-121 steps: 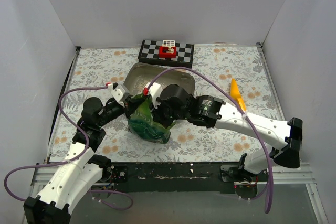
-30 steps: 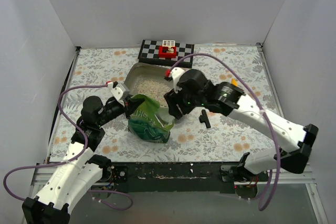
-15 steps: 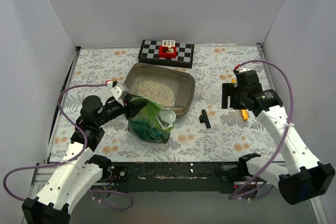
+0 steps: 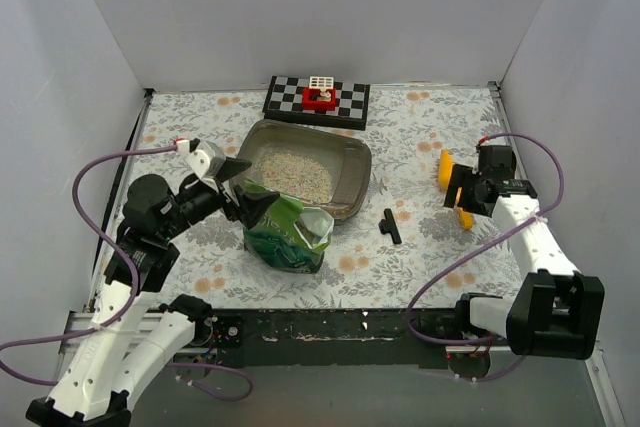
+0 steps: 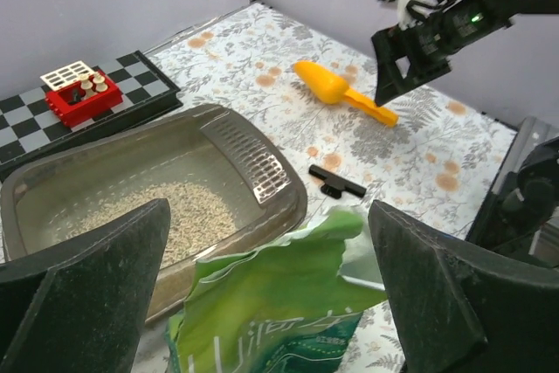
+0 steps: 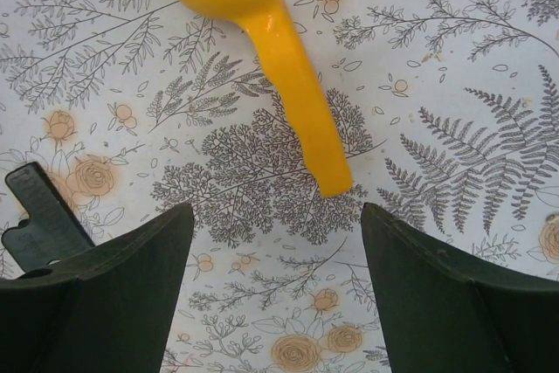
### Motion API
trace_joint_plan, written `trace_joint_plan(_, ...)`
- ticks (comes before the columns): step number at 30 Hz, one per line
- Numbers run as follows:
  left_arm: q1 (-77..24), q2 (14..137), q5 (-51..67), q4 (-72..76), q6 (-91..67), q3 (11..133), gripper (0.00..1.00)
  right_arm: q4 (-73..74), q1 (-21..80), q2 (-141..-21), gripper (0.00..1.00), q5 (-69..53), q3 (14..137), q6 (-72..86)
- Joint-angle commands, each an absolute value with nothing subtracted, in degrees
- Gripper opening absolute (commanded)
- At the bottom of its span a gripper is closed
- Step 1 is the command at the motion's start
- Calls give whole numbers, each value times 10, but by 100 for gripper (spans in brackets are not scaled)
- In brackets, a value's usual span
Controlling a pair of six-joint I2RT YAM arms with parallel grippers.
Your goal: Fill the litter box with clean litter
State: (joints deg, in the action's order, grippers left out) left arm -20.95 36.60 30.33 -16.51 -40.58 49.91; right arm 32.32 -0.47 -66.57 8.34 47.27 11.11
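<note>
The litter box (image 4: 362, 152) is a grey-brown tray at mid table, and a patch of clean litter (image 4: 294, 173) lies inside it (image 5: 170, 216). The torn green bag (image 4: 287, 235) stands against the box's near wall. My left gripper (image 4: 238, 190) is open just left of the bag. In the left wrist view the bag's torn top (image 5: 279, 290) rises between the spread fingers, untouched, in front of the box's rim (image 5: 293, 209). My right gripper (image 4: 458, 190) hangs open at the right, over the handle end of a yellow scoop (image 6: 288, 67), its jaws empty (image 6: 277, 211).
A black-and-white checkered board (image 4: 316, 101) with a small red block lies behind the box. A small black clip (image 4: 391, 227) rests on the floral cloth between box and scoop; the right wrist view catches it (image 6: 39, 216) too. White walls close in three sides.
My left gripper has opened and let go of the bag, rising above it. The right arm swung from over the box to the right, above the scoop.
</note>
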Motion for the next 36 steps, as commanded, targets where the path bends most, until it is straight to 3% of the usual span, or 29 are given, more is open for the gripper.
trace_joint_plan(1,-221,392,270,-223,-451,573,98,260,-30,-715,85,33,483,70)
trace_joint_plan(11,-250,416,316,-187,-513,585,98,238,-75,-838,79,-45,502,54)
trace_joint_plan(18,-275,433,254,-219,-484,600,98,235,-78,-886,69,-44,503,54)
trace_joint_plan(25,-280,470,222,-247,-504,645,98,251,-78,-925,48,23,523,60)
trace_joint_plan(27,-280,485,215,-262,-506,664,98,258,-78,-942,37,34,524,63)
trace_joint_plan(31,-280,518,219,-280,-531,700,98,268,-78,-946,2,40,537,62)
trace_joint_plan(36,-280,556,241,-305,-550,734,98,279,-42,-884,1,25,561,54)
